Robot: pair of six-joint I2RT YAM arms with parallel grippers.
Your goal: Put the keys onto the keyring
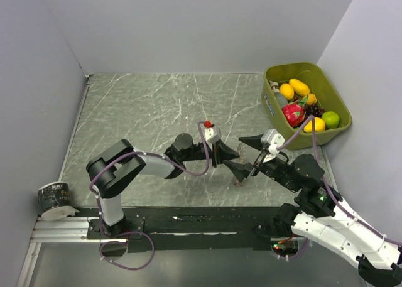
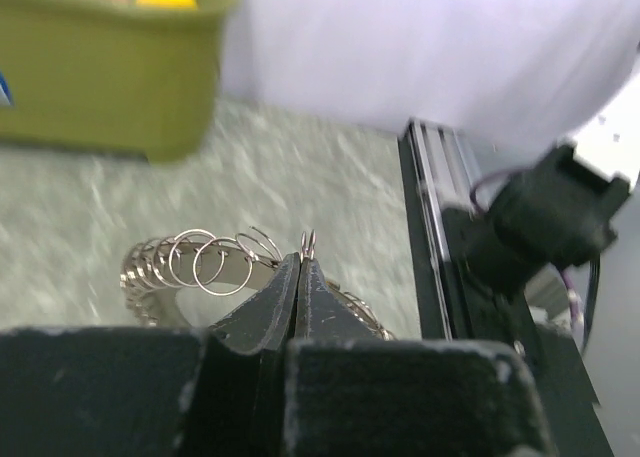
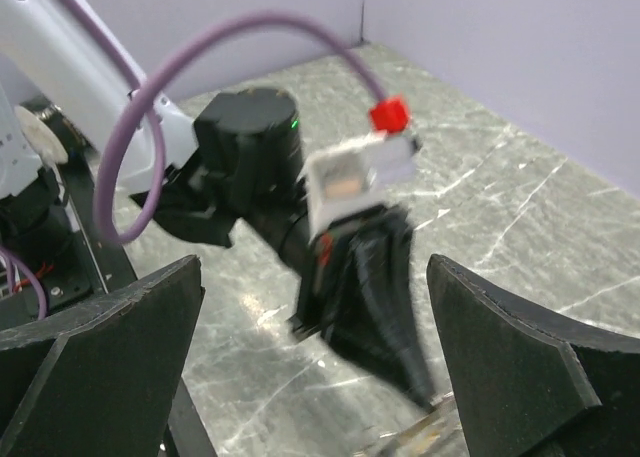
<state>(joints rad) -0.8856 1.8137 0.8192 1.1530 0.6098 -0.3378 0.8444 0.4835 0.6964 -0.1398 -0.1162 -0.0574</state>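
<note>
Threading step. My left pincer is clamped on the keyring wire. My right pincer, just beside the keyring, stands wide and empty. Next, I judge: take the keyring with my right pincer; no key discernible.

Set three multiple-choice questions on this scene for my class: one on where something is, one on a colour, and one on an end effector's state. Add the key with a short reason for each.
1. Where does the bin stand?
A. far right corner
B. near left corner
C. table centre

2. What colour is the bin?
A. blue
B. olive green
C. white

3. The left end effector is:
A. wide open
B. out of view
C. shut on the keyring

Key:
1 A, the top view shows the bin at the far right.
2 B, its sides are olive green in two views.
3 C, the left wrist view shows the jaws pressed together with a keyring wire pinched at their tip.
</note>
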